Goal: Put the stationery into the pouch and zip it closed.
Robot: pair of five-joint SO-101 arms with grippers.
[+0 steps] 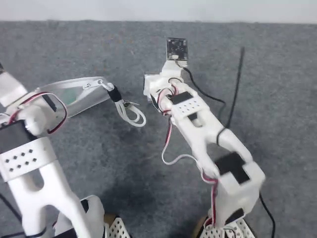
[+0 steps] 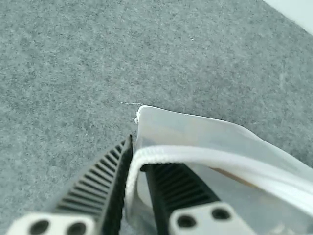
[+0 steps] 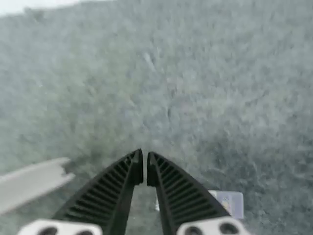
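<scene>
The pouch point(image 2: 195, 132) is clear, cloudy plastic with a thick white band along its top edge. Something tan shows dimly through its wall, and I cannot tell what it is. My left gripper point(image 2: 136, 156) has that white band pinched near the pouch's corner, with the jaws closed tight on it from both sides. From above, the pouch point(image 1: 81, 96) hangs off the grey mat point(image 1: 99, 158), stretched out flat from my left arm toward the middle. A looped white cord point(image 1: 133, 115) dangles from its far end, beside a small dark pull.

My left arm rises from the near left corner and bends inward over the mat. My right arm runs up the middle, stretched forward and pitched down, its wrist close to the cord.

My right gripper point(image 3: 145, 166) points at bare mat, the jaws all but closed with only a sliver between the tips, and it grips a small pale piece. The piece point(image 3: 226, 201), with a blue mark, shows just behind one finger. A blurred pale strip point(image 3: 29, 183) sits off to the side. A black cable point(image 1: 237, 84) crosses the mat beyond my right arm.
</scene>
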